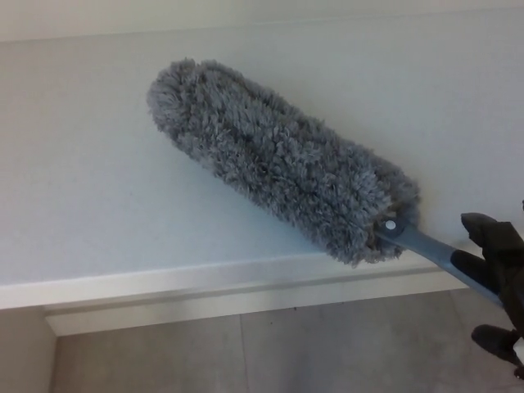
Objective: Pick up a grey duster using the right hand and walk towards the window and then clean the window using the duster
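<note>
Right hand (pixel 498 282) is at the bottom right corner, fingers still open around the grey duster's handle. The fluffy head lies diagonally across the pale flat surface, reaching to its white front edge.

The pale front edge of the surface runs across the lower part of the view, tilting slightly upward to the right, with a thin shadow line along its face. Below it lies a grey tiled floor (pixel 327 344), one faint grout line running down near its middle.
</note>
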Motion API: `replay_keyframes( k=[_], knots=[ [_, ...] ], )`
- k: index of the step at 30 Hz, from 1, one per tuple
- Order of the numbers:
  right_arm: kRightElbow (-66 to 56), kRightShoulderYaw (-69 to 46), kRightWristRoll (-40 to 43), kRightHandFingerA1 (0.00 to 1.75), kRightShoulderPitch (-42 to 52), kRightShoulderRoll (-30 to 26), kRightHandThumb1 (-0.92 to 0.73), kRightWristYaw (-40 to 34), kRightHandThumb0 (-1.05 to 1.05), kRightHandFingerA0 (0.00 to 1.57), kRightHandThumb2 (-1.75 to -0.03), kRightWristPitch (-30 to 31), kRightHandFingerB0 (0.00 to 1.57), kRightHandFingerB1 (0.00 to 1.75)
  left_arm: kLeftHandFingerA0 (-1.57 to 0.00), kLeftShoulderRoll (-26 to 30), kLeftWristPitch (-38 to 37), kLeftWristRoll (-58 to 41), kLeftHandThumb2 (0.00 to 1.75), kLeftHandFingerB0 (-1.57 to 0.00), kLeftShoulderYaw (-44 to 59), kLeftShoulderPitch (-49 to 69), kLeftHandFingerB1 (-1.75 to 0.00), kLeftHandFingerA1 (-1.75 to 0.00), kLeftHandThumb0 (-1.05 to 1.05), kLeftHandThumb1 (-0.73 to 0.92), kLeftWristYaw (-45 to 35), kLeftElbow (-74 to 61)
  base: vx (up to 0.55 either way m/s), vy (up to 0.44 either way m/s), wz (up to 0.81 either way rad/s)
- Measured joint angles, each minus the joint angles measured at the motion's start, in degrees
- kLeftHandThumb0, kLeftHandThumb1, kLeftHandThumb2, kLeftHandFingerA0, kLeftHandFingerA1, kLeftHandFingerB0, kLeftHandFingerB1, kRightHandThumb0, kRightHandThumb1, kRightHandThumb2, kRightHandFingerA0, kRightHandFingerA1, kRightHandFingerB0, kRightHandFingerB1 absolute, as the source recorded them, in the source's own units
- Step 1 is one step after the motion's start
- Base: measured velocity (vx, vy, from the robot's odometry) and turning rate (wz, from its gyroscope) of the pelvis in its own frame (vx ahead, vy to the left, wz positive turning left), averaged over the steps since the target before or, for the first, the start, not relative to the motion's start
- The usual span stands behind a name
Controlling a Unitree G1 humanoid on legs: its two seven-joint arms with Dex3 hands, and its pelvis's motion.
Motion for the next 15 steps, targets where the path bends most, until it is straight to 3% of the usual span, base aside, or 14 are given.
replay_keyframes(
  k=[4,5,7,8,9,10,11,13,14,15],
  knots=[
    [1.36,0.07,-0.54,0.26,-1.02,-0.79,-0.53,-0.10,-0.57,0.01,-0.61,1.10,0.14,0.28,-0.99,0.00,-1.39,0.05,0.84,-0.83,-0.50,0.25,-0.89,-1.18,-0.15,0.65,-0.03,0.07,0.00,0.000,0.00],
    [1.55,0.13,-0.63,0.36,-1.13,-0.98,-0.55,-0.16,-0.58,0.02,-0.60,1.41,0.14,0.27,-0.97,0.00,-1.79,0.05,0.88,-0.84,-0.66,0.34,-0.89,-1.18,-0.13,0.63,-0.04,0.11,0.00,0.000,0.00],
    [1.52,0.79,-0.85,0.36,-1.41,-0.97,-0.55,-0.20,-0.58,0.02,-0.60,1.98,0.14,0.27,-0.97,0.00,-2.48,0.01,0.88,-0.84,-0.74,0.42,-0.89,-1.18,-0.13,0.63,-0.10,0.15,0.00,0.000,0.00],
    [1.33,1.39,-1.01,0.41,-1.71,-0.89,-0.55,-0.21,-0.55,0.05,-0.60,2.26,0.13,0.27,-0.96,0.00,-2.83,-0.04,0.80,-0.84,-0.72,0.42,-0.88,-1.17,-0.17,0.67,-0.21,0.15,0.00,0.000,0.00],
    [1.27,2.02,-1.10,0.54,-1.99,-0.88,-0.44,-0.31,-0.35,0.05,-0.98,2.39,0.00,0.49,-1.01,0.00,-3.08,-0.05,0.84,-0.86,-0.77,0.31,-0.90,-1.18,-0.14,0.63,-0.23,0.19,0.00,0.000,0.00],
    [1.28,2.43,-1.09,0.54,-2.13,-0.89,-0.44,-0.50,-0.35,0.05,-0.98,2.39,0.00,0.49,-1.01,0.00,-3.26,-0.05,0.84,-0.86,-0.81,0.22,-0.90,-1.18,-0.14,0.63,-0.22,0.24,0.00,0.000,0.00],
    [1.30,3.16,-1.04,0.45,-2.23,-0.89,-0.57,-0.96,-0.55,0.13,-0.57,2.30,0.18,0.27,-1.00,0.01,-3.50,-0.07,0.85,-0.85,-0.80,0.14,-0.91,-1.19,-0.15,0.63,-0.22,0.31,0.00,0.000,0.00],
    [1.44,3.93,-1.09,0.45,-2.30,-0.89,-0.57,-1.55,-0.55,0.13,-0.57,2.27,0.18,0.27,-1.00,0.01,-3.75,-0.08,0.85,-0.85,-0.80,0.14,-0.91,-1.19,-0.15,0.63,-0.24,0.37,0.00,0.000,0.00],
    [1.54,4.68,-1.14,0.52,-2.32,-0.89,-0.48,-2.13,-0.60,0.14,-0.80,2.28,0.08,0.39,-1.02,0.01,-4.01,-0.10,0.85,-0.86,-0.81,0.14,-0.94,-1.20,-0.15,0.63,-0.24,0.41,0.00,0.000,0.00],
    [1.60,5.03,-1.15,0.52,-2.33,-0.89,-0.48,-2.51,-0.60,0.14,-0.80,2.28,0.08,0.39,-1.02,0.01,-4.05,-0.11,0.85,-0.86,-0.81,0.13,-0.94,-1.20,-0.15,0.63,-0.24,0.43,0.00,0.000,0.00]
  ],
)
